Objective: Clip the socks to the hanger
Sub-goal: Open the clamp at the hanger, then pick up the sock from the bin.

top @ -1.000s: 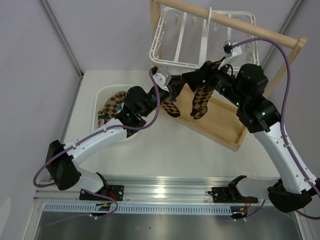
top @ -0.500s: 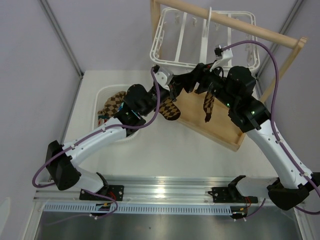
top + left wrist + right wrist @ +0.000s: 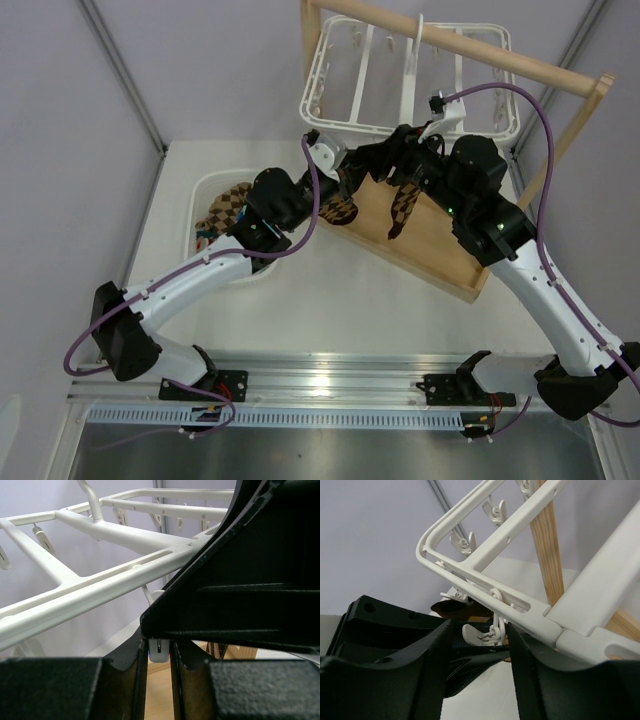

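We see the hanger (image 3: 345, 123) hung by its hook from the wooden rod (image 3: 540, 65). Its grid frame lies level, with the long side running left to right along that rod. Both grippers meet under the hanger's near rail.

The left gripper (image 3: 159, 654) is pinched onto one small clip (image 3: 159, 647) that dangles from that rail, upright between its fingers. The right gripper (image 3: 480, 630) sits just to the right of it. Its wrist view shows a gap between the fingers with a hanger clip hanging in it, and we cannot tell whether it is clamped on anything.

Just below that gripper, under the hanger's near rail, an argyle sock (image 3: 402, 205) hangs lengthwise. Its upper end is by the gripper and its free end points down at the wooden tray (image 3: 445, 262). A second argyle sock (image 3: 341, 213) hangs under the hanger's near left corner. More socks (image 3: 225, 212) lie in the basket (image 3: 203, 188), left of the hanger on its near side.
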